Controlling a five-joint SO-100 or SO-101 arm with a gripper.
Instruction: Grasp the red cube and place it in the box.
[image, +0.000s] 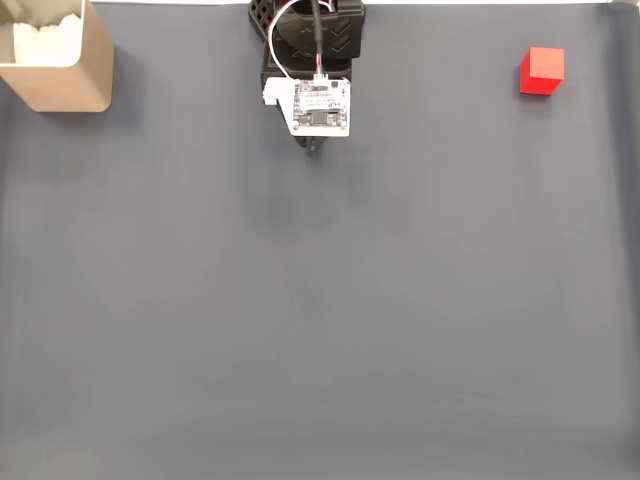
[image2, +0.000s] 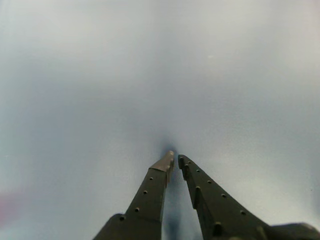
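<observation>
My gripper (image2: 174, 159) is pressed together with nothing in it, tips down near the grey mat (image: 320, 330); I judge I have not gone for the cube (image: 541, 71) yet. In the fixed view it sits far right, and the box (image: 58, 60) far left, cut off by the edge; the wrist view is blurry.

One red cube (image: 542, 71), one box (image: 60, 60), one arm (image: 310, 60).

Black arm (image: 310, 40); white circuit board (image: 321, 107); red-white cables (image: 292, 30); dotted black fingers (image2: 150, 192).
</observation>
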